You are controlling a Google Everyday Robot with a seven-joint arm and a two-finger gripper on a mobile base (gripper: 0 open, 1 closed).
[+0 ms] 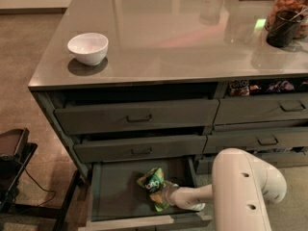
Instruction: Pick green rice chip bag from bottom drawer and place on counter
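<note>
The green rice chip bag [153, 181] lies in the open bottom drawer [115, 198], not yet lifted. The tool [166, 196] sits at its 4 o'clock, touching it; whether it grips cannot be told. Lifting it and placing it on the table [168, 42] are left.

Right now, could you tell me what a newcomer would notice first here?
The bulky white arm at lower right stands out first, stretched into the open bottom drawer, where its end effector is right at a bright green bag. Next comes the white bowl near the left edge of the glossy counter.
</note>
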